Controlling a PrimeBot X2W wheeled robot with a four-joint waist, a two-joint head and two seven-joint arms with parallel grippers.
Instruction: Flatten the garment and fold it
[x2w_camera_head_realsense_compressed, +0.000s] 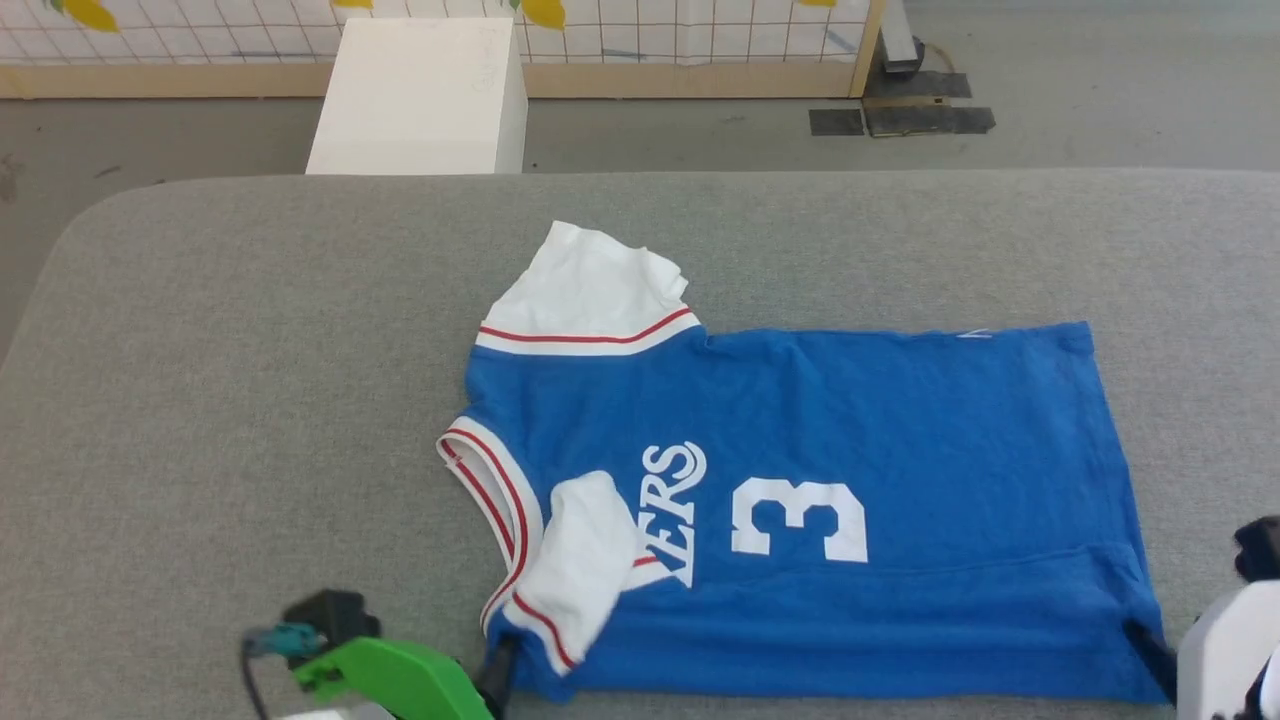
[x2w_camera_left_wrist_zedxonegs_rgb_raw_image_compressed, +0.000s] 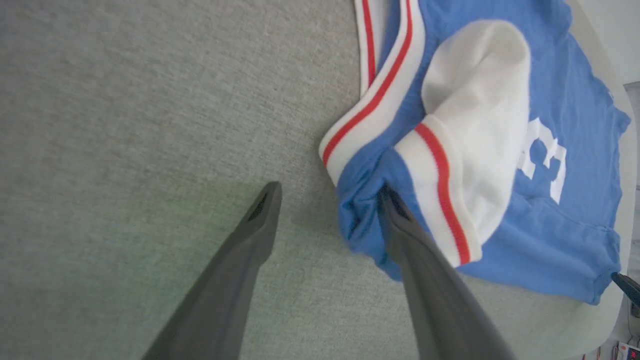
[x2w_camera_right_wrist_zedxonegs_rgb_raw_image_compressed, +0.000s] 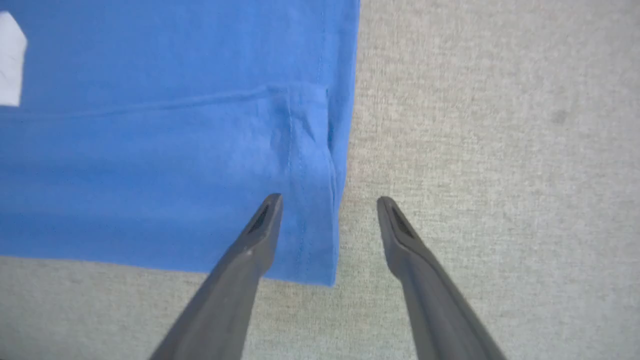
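The garment, a royal-blue T-shirt with white sleeves and red-striped trim, lies on the grey table with its near long edge folded up over the front; the number 3 shows. One white sleeve sticks out at the far side, the other lies folded onto the chest, hiding part of the white lettering. My left gripper is open at the near collar-end corner of the garment, one finger over the blue fold. My right gripper is open at the near hem corner of the garment, straddling its side edge.
The grey table has bare room to the left and behind the shirt. A white box stands on the floor beyond the table's far edge, before a gridded panel. Dark tape patches lie on the floor at the far right.
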